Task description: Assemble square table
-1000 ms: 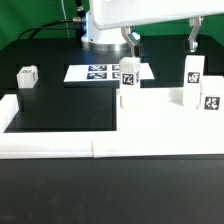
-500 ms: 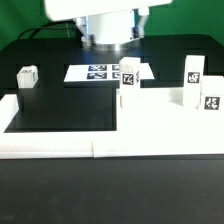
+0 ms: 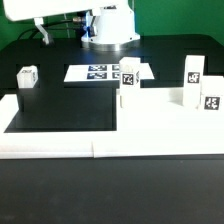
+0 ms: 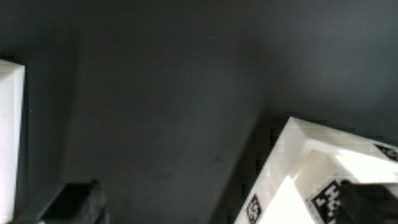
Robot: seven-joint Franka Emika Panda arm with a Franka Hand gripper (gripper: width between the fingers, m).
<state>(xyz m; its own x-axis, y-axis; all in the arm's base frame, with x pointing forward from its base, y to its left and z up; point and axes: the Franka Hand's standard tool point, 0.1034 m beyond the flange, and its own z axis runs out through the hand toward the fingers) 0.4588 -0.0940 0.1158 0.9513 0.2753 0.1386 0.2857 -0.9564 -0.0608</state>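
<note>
Nothing sits between the gripper's dark fingertips in the wrist view, jaws apart, hovering beside a tagged leg. Outward, the square tabletop rests in the border rails' corner (probably to brace it), three legs upright on it, a fourth leg lying apart.

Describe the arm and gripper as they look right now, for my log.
In the exterior view the arm shows as smooth white rounded casing on a white-and-grey round base, with a dark cable beside it. In the wrist view both dark, blocky fingertips of the gripper are plain.
</note>
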